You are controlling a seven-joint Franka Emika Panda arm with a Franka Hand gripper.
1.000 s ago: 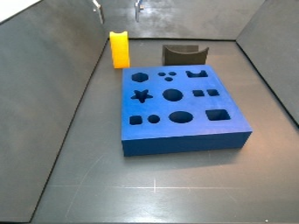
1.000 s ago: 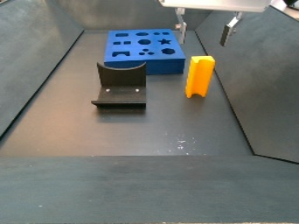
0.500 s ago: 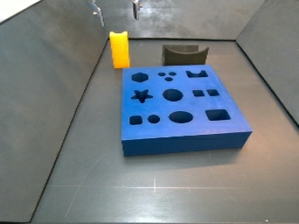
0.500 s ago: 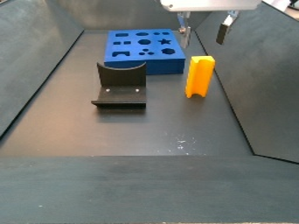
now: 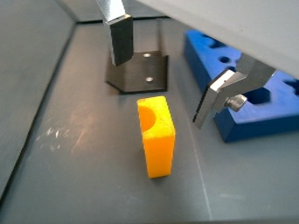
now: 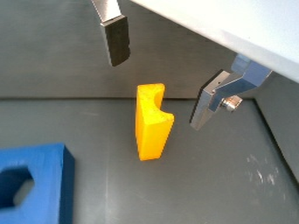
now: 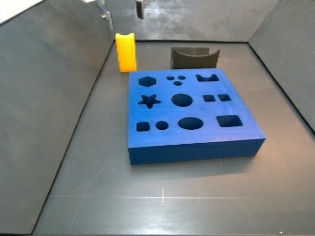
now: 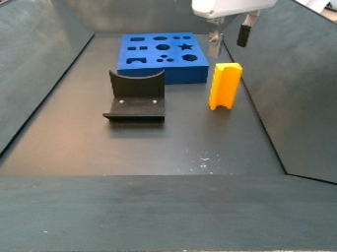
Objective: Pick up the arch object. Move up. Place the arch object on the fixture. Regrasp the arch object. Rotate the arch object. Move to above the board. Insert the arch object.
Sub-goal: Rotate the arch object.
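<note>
The arch object is a yellow-orange block standing upright on the grey floor beside the side wall, and it shows in both wrist views and both side views. My gripper hangs above it, open, with nothing between its fingers; in the side views the gripper sits well clear of the block's top. The dark fixture stands apart from the arch object. The blue board lies flat with its shaped holes showing.
Sloping grey walls enclose the floor on both sides. The arch object stands close to one wall. The fixture sits just past the board's far end. Open floor lies in front of the board.
The gripper has turned in place above the arch object and is still fully open. The arch object, fixture and board have not moved.
</note>
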